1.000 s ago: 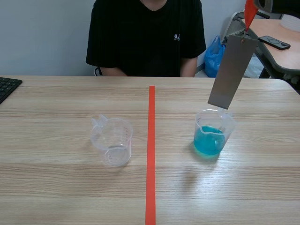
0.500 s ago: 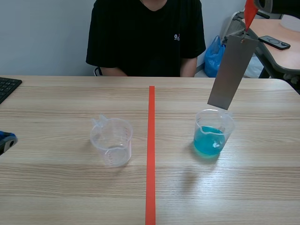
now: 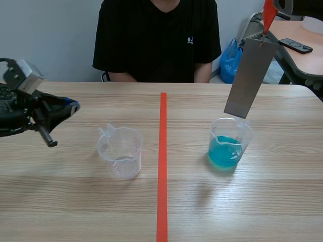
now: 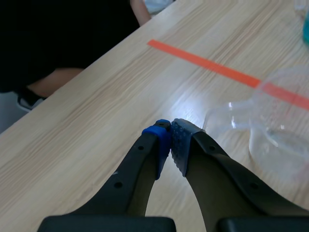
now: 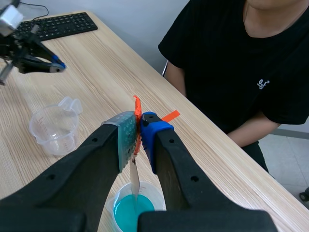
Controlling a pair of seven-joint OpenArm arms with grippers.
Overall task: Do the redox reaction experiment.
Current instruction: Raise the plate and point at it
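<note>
- The right tool is clenched on an orange-red tab at the top of a grey metal strip, held high over the right half of the desk.
- The strip hangs close to upright, tilted a little, with its long axis running down and slightly leftward. Its lower end sits just above the mouth of the cup of blue liquid and is not yet in the liquid.
- The next move is probably the left arm carrying on rightward, while the right arm holds the strip still.
- The left tool is clenched on nothing. It is left of the empty clear cup and well apart from the strip.
</note>
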